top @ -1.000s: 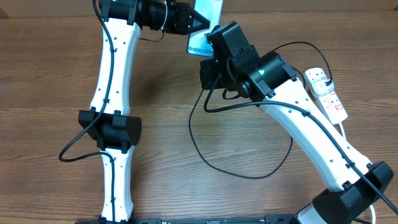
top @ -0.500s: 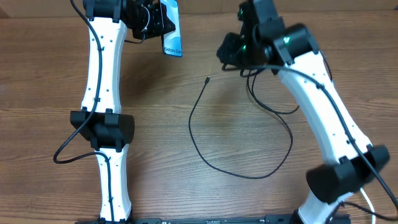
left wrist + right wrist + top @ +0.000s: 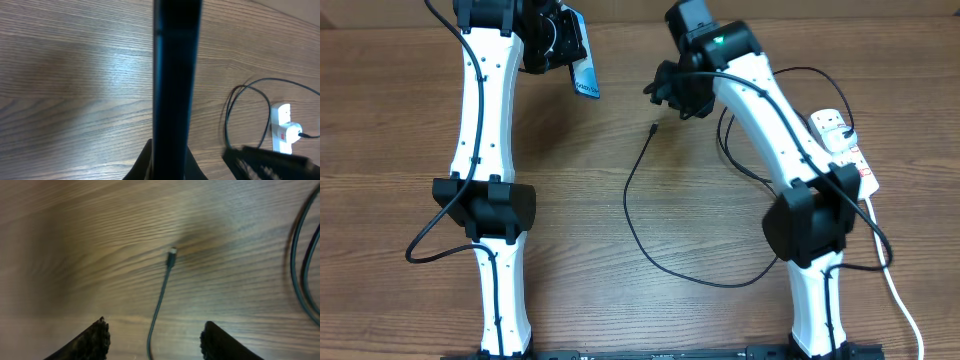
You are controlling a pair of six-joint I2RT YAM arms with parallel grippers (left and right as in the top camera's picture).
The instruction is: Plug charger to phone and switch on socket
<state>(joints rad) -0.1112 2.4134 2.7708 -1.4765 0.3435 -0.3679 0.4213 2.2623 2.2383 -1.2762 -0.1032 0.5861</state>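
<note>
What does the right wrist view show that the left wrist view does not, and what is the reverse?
Only the right wrist view shows the charger's connector tip, lying free on the table ahead of the open right hand. Only the left wrist view shows the phone, seen edge-on, and the socket. Both show the wooden tabletop and loops of black cable.

Overhead (top-down) and close right wrist share charger (image 3: 626, 200).
</note>
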